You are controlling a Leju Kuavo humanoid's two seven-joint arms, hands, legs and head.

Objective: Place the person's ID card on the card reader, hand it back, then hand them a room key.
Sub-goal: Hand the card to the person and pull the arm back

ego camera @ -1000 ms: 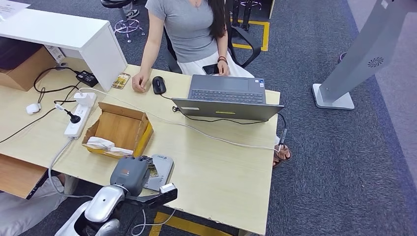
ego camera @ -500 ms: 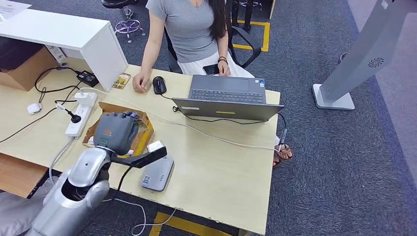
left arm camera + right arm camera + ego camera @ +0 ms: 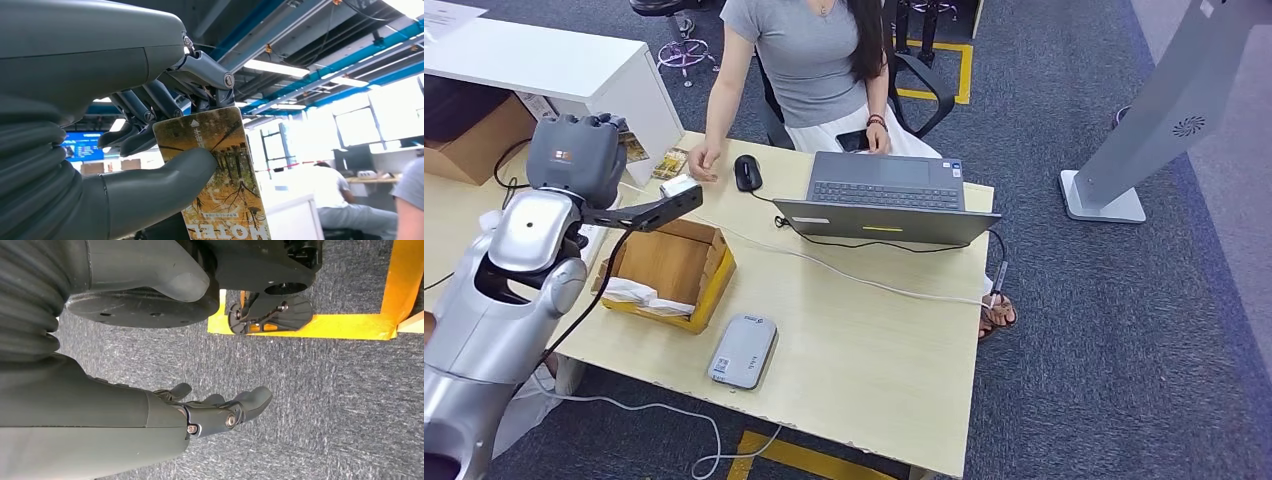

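Observation:
My left hand (image 3: 574, 155) is raised above the desk's far left side, and its thumb and fingers pinch a room key card (image 3: 633, 147). In the left wrist view the card (image 3: 220, 170) shows a yellow forest picture and the word HOTEL, clamped under the thick grey thumb (image 3: 165, 175). The grey card reader (image 3: 743, 350) lies near the desk's front edge with nothing on it. A person in a grey top (image 3: 809, 60) sits across the desk, one hand (image 3: 707, 162) resting beside a second small card (image 3: 670, 163). My right hand (image 3: 215, 412) hangs over grey carpet, fingers apart and holding nothing.
An open cardboard box (image 3: 667, 263) with crumpled paper sits below my left arm. A laptop (image 3: 886, 195), a black mouse (image 3: 747, 172), a power strip (image 3: 584, 240) and trailing cables lie on the wooden desk (image 3: 874, 340). A white counter (image 3: 574, 70) stands at the far left.
My left hand has risen from beside the card reader, passed over the cardboard box and now sits high at the far left, still carrying the card. The person's hand stays near the mouse.

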